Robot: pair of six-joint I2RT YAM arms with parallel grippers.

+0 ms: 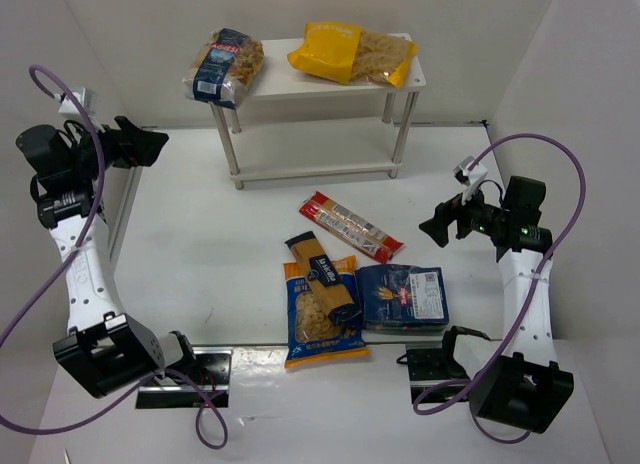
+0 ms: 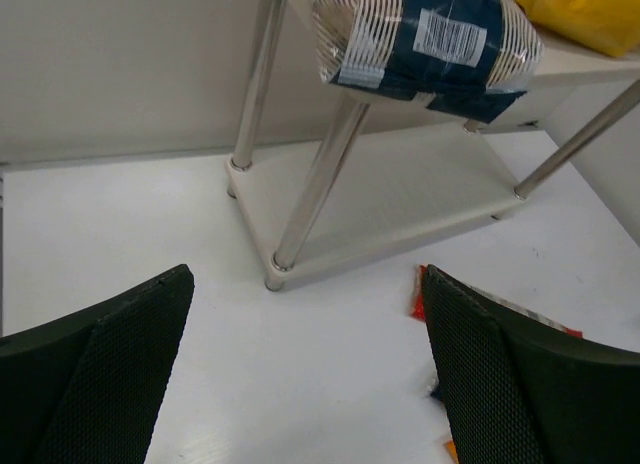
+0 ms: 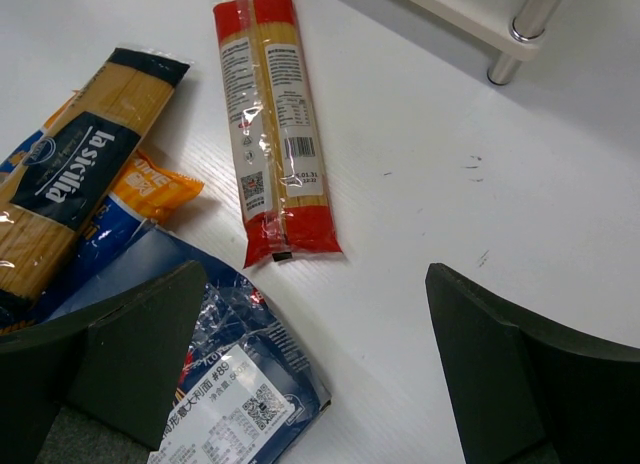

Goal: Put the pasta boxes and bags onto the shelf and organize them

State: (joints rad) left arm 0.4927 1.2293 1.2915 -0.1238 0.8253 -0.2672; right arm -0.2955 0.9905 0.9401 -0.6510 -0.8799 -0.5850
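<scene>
Now | left claw (image 2: 305, 280) spread | right claw (image 3: 315, 276) spread | clear bag (image 1: 224, 65) overhangs shelf (image 1: 282, 85) left edge

— What's underneath everything?
— A white tabletop (image 1: 200, 254), matte, marked by a few small dark scuffs (image 3: 472, 162).
— And around it?
— Plain white walls (image 1: 150, 24) at the back and both sides.

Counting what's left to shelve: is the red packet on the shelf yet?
No, the red packet lies on the table in front of the shelf.
</scene>
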